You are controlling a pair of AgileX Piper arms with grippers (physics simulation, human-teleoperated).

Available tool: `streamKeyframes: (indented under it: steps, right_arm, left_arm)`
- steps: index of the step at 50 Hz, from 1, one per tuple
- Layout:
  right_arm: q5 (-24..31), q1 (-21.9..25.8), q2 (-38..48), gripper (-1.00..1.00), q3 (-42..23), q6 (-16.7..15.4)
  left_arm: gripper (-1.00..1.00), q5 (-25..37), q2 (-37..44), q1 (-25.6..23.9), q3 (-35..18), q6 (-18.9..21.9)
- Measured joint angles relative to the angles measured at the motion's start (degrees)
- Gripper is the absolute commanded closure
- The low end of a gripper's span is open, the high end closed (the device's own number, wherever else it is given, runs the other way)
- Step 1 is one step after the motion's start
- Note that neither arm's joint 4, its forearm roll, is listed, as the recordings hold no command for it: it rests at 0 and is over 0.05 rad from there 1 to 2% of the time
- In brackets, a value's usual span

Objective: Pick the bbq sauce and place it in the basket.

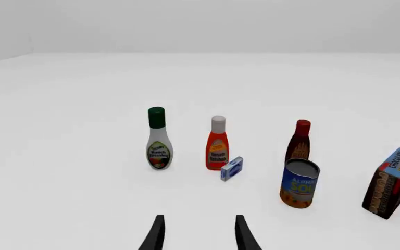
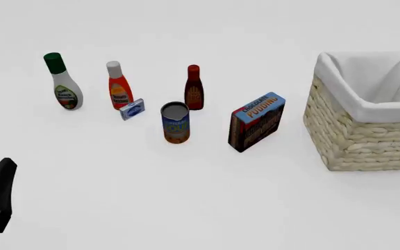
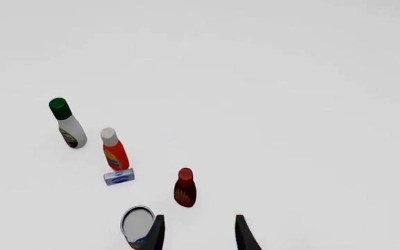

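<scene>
Three bottles stand upright in a row on the white table [image 2: 186, 208]: a white ranch bottle [image 2: 64, 82] with a green cap, an orange-red ketchup bottle [image 2: 119, 86] with a white cap, and the bbq sauce [image 2: 194, 88], untouched. A soup can [image 2: 175, 122] stands just in front of the bbq sauce, a pudding box [image 2: 257, 121] between it and the basket [image 2: 366, 138] at the right. Left gripper [image 1: 197, 235] and right gripper [image 3: 197, 234] both show spread, empty fingers; in the front view only a dark piece, probably of the left arm, is visible.
</scene>
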Motion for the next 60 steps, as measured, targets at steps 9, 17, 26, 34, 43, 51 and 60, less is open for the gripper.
streamKeyframes:
  steps: [9, 17, 26, 34, 43, 51, 60]
  right_arm:
    - [5.7, 2.5, 11.4, -1.00, -13.7, -0.5]
    - [10.3, 3.5, 21.6, -1.00, -26.1, -1.0]
    - [15.5, 3.3, 32.6, -1.00, -40.2, -1.4]
    - [21.3, 2.6, 42.9, -1.00, -54.6, -1.7]
    - [24.0, 1.8, 50.0, -1.00, -62.8, -1.9]
    - [24.7, 1.5, 53.7, -1.00, -65.9, -2.3]
    - [24.7, 1.3, 56.4, -1.00, -67.4, -2.4]
  left_arm:
    - [-1.00, 0.0, 0.0, 0.0, 0.0, 0.0]
    - [-1.00, 0.0, 0.0, 0.0, 0.0, 0.0]
    - [-1.00, 0.0, 0.0, 0.0, 0.0, 0.0]
    - [-1.00, 0.0, 0.0, 0.0, 0.0, 0.0]
    - [-1.00, 0.0, 0.0, 0.0, 0.0, 0.0]
    - [-1.00, 0.0, 0.0, 0.0, 0.0, 0.0]
    - [-1.00, 0.0, 0.0, 0.0, 0.0, 0.0]
